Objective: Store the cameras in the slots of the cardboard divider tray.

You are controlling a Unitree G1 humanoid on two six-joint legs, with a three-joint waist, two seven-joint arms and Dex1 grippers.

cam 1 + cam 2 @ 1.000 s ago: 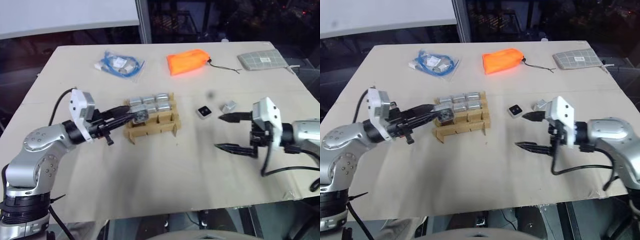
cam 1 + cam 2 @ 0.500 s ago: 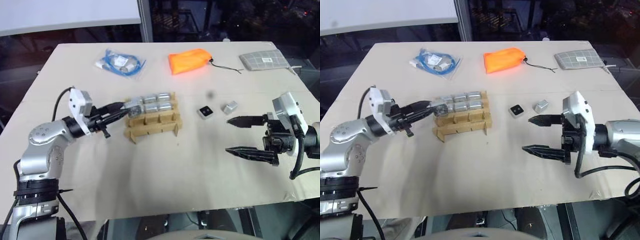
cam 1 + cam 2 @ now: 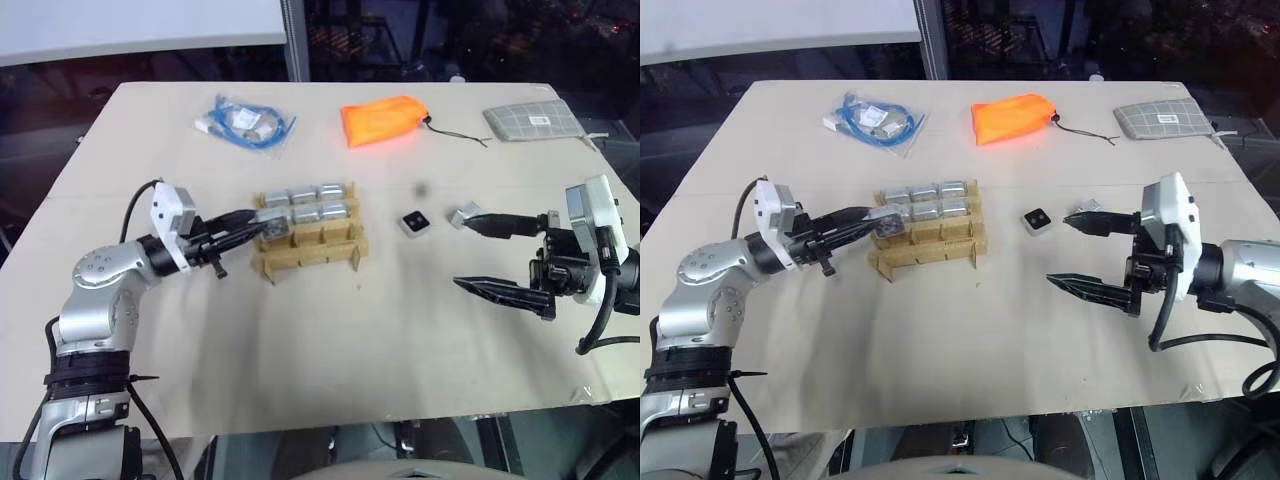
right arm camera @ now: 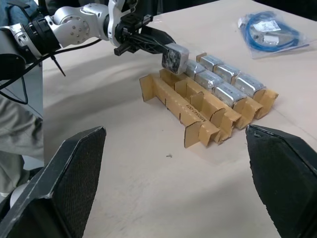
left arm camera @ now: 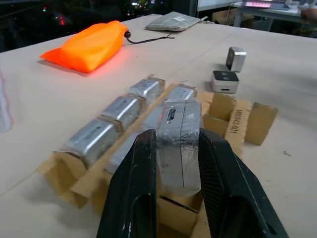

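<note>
While the left end effector stays clamped on a camera above the cardboard divider tray, misalignment could snag a strip; the right end effector gapes empty.

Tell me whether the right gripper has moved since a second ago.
Yes. The right gripper, open, has risen a little; its upper finger now ends level with the loose silver camera, farther from the cardboard divider tray.

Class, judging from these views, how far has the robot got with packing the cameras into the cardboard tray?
Done: six cameras fill two rows of the cardboard divider tray. In hand: the left gripper holds a seventh camera over the front row's left end slot. Left: two loose cameras on the table, near the open right gripper.
</note>
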